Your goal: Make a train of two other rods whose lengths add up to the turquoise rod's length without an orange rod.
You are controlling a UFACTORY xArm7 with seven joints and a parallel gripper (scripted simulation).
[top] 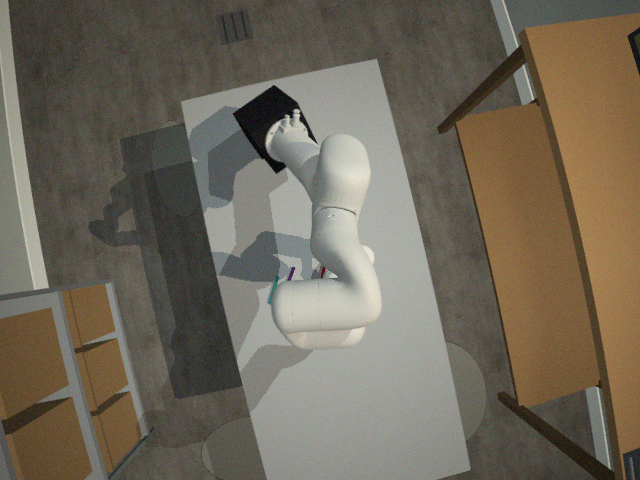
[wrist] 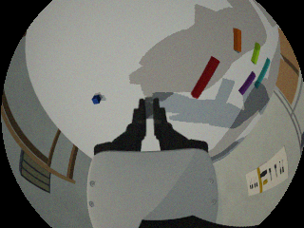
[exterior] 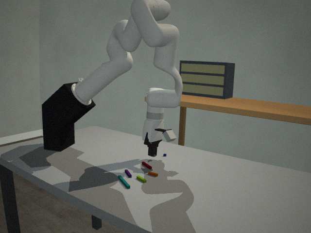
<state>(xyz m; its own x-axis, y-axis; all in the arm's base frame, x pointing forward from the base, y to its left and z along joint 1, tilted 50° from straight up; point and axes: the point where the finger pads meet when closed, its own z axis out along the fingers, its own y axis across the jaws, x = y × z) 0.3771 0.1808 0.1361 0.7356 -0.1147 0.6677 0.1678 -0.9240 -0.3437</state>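
My gripper [exterior: 152, 154] [wrist: 149, 106] hangs a little above the white table [exterior: 226, 188] [top: 336, 413], just behind the group of rods. It is shut on a small grey rod [wrist: 150, 104], seen only as a grey bit between the fingertips in the wrist view. Lying flat on the table are the red rod [exterior: 146, 165] [wrist: 205, 76] [top: 322, 272], orange rod [exterior: 152, 174] [wrist: 237, 40], lime rod [exterior: 141, 178] [wrist: 256, 53], purple rod [exterior: 128, 173] [wrist: 247, 83] [top: 290, 273] and turquoise rod [exterior: 123, 181] [wrist: 262, 71] [top: 272, 290]. The red rod is nearest the gripper. A tiny blue rod [exterior: 164, 155] [wrist: 97, 98] lies apart. The arm hides most rods from overhead.
The arm's black base [exterior: 59, 117] [top: 263, 121] stands at the table's far end. A wooden side table [exterior: 246, 106] with a drawer unit [exterior: 207, 78] stands beyond the table. A shelf unit [top: 56, 372] stands on the floor beside it.
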